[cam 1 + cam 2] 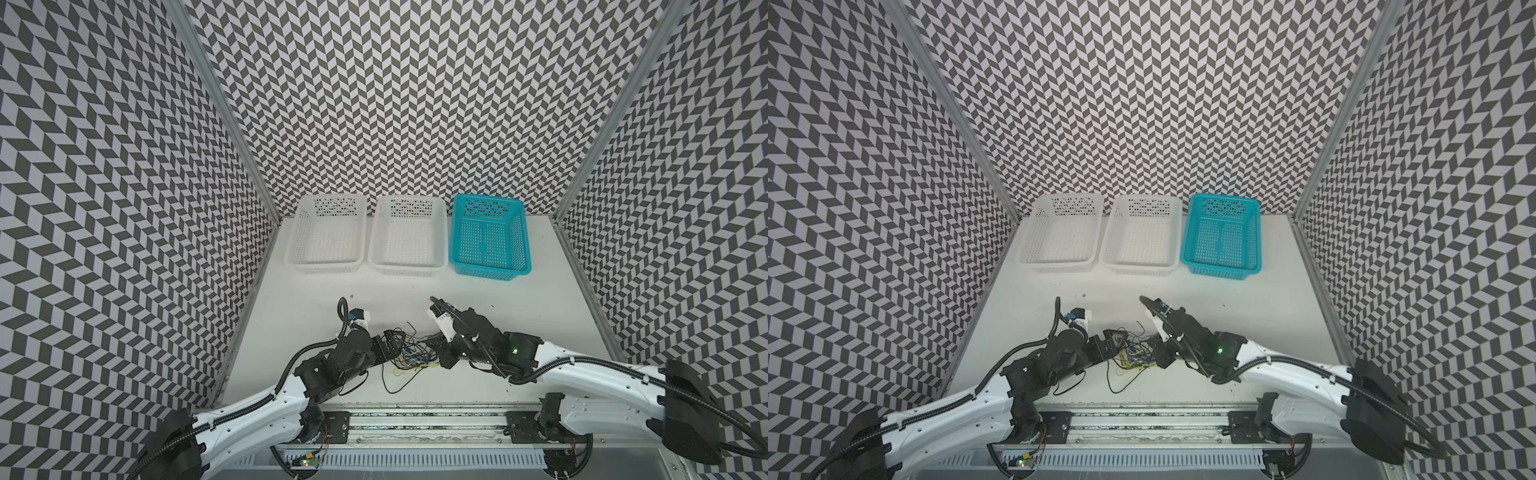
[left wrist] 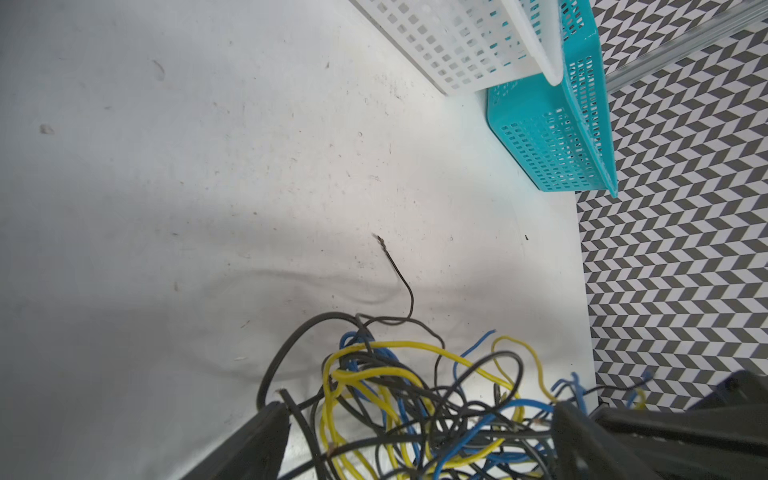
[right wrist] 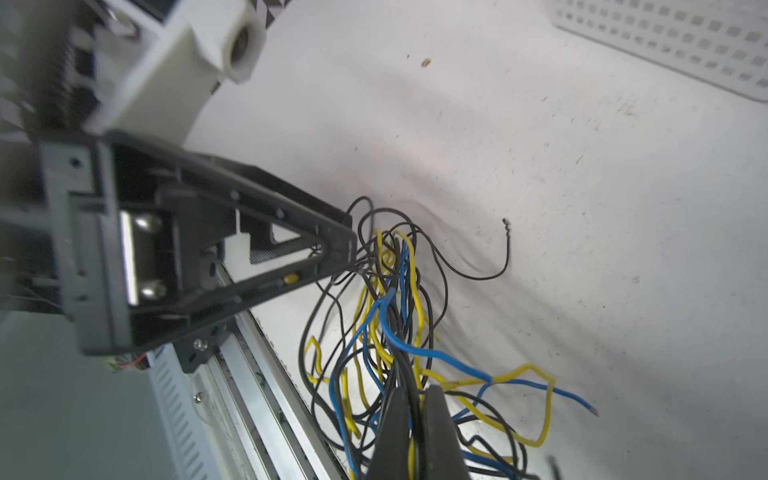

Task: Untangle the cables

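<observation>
Right pincer: our right pincer (image 3: pixel 417 395) is closed. Its two dark fingers (image 3: pixel 395 424) are pressed together on a few strands of the cables (image 3: pixel 399 316), and black and yellow ones run through the slit between them.
Left pincer: our left pincer (image 2: pixel 419 409) stands wide open, with one finger (image 2: pixel 266 436) on each side of the heap. Strands lie between its jaws, but we cannot tell whether any touch them.
Facing: in both top views the two pincers point at each other across the heap, close together.
Cables: we see a loose tangle of thin black, yellow and blue wires on the tabletop (image 1: pixel 540 316), near its front edge and between our two arms. One black end curls out alone toward the baskets, and a black loop trails toward the front edge.
Baskets: a white basket (image 1: pixel 322 266), a second white basket (image 1: pixel 405 268) and a teal basket (image 1: pixel 490 270) stand side by side along the far wall, well apart from the tangle.
Teal basket floor: a dark streak shows there, but we cannot tell what it is.
</observation>
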Controlling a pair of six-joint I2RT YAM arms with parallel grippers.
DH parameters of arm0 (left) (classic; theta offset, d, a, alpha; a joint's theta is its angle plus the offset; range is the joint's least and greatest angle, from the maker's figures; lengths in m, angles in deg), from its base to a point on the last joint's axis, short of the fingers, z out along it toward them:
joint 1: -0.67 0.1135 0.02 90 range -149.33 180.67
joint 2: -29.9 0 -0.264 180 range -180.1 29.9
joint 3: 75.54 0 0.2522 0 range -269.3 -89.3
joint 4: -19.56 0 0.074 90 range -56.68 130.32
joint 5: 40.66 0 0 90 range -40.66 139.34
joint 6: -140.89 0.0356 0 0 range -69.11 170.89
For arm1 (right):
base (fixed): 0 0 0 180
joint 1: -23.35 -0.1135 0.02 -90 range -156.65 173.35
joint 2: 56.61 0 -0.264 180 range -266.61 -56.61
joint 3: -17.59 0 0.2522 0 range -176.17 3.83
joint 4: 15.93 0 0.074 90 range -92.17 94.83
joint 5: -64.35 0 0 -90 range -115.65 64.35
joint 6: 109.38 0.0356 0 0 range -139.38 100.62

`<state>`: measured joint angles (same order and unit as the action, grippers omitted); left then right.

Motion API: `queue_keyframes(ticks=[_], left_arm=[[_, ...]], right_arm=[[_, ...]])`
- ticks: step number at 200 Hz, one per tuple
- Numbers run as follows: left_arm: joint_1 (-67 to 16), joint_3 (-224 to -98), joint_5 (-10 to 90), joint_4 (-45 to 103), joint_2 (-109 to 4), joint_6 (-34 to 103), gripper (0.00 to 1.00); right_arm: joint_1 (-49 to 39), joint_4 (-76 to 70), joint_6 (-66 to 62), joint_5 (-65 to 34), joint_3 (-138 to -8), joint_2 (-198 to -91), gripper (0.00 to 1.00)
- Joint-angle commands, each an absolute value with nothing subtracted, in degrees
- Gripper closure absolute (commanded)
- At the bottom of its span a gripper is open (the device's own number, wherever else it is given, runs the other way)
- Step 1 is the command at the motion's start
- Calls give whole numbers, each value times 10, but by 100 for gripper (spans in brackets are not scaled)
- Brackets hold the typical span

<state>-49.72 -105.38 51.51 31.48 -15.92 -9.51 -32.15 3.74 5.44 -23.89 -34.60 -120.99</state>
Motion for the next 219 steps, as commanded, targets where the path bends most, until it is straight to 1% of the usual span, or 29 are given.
queue_keyframes(ticks=[1,25,49,75,102,124,143,176,212,219], left_arm=[[-510,-1043,526,242,-175,-104,0],[-526,-1044,521,205,-196,-96,2],[-539,-1050,513,181,-219,-88,6],[-548,-1060,506,171,-239,-77,10],[-549,-1066,504,170,-248,-71,27],[-549,-1069,505,169,-249,-66,42],[-549,-1068,507,171,-248,-62,59],[-550,-1069,514,169,-249,-61,73],[-549,-1076,524,185,-246,-50,100],[-548,-1079,525,191,-243,-47,100]], right_arm=[[-314,-19,87,-209,-345,-1178,100],[-303,-21,103,-211,-344,-1163,100],[-289,-37,126,-205,-342,-1152,100],[-285,-21,126,-201,-368,-1131,100],[-285,4,123,-220,-390,-1121,100],[-283,9,134,-215,-395,-1122,100],[-283,-9,149,-197,-387,-1121,100],[-283,10,146,-196,-387,-1110,100],[-281,59,134,-216,-386,-1087,100],[-281,71,132,-223,-385,-1081,100]])
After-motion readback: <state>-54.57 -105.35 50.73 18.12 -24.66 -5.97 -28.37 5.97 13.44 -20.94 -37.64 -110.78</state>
